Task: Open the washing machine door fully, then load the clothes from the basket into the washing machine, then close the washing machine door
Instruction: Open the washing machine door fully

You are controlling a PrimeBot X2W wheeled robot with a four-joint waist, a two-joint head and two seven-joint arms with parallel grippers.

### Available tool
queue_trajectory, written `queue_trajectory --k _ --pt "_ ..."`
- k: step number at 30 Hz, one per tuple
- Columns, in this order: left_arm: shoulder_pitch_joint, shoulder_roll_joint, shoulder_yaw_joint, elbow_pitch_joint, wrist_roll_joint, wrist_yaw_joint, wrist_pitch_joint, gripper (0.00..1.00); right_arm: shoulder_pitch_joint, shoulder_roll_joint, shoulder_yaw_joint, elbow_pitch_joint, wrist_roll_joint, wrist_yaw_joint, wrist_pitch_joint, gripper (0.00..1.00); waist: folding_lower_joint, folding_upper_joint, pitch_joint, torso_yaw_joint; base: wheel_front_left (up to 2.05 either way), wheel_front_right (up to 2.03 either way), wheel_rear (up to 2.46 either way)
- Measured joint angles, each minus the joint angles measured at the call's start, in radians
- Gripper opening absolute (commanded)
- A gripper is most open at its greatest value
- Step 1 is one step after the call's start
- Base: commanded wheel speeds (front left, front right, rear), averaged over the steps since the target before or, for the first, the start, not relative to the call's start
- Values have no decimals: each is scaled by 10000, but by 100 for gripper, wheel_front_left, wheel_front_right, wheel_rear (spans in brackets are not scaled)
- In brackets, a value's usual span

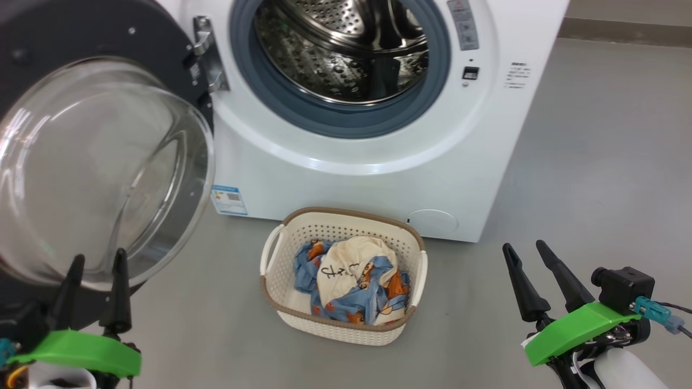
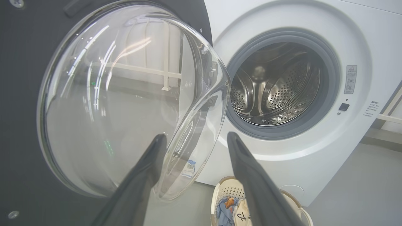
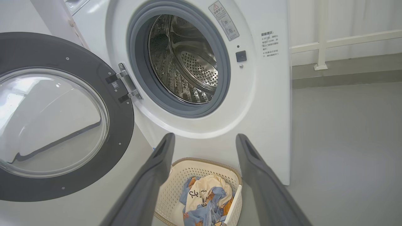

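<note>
The washing machine (image 1: 378, 178) stands with its door (image 1: 97, 173) swung wide open to the left, and the steel drum (image 1: 346, 48) is exposed. On the floor in front of it, the cream basket (image 1: 351, 213) holds the clothes (image 1: 351, 281), a cream-white garment lying on blue printed ones. My left gripper (image 1: 98, 258) is open at the lower left, just before the door's glass bowl (image 2: 119, 100), with nothing between its fingers. My right gripper (image 1: 524, 247) hangs open and empty at the lower right, to the right of the basket. In the right wrist view the basket (image 3: 201, 169) and clothes (image 3: 207, 194) lie below the open right gripper (image 3: 204, 136).
Grey floor (image 1: 594, 162) spreads to the right of the machine and around the basket. A white rail (image 3: 320, 44) runs along the wall behind the machine's right side. The door hinge (image 1: 208, 54) sits at the left of the opening.
</note>
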Motion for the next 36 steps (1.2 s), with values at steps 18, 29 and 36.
queue_trajectory --k 18,29,36 --pt "1318 -694 -81 -1432 35 537 -309 100 -3 -403 42 -35 -370 0 0 100 0 0 -271 -1725 0 0 0" --pt "1351 -917 -17 -1442 29 314 -395 100 -5 -523 -408 -150 -903 0 0 100 0 0 -269 -2421 0 0 0" --pt "1351 -993 25 -1354 178 244 -397 100 -5 -525 -591 -297 -970 0 0 100 0 0 -210 -2520 0 0 0"
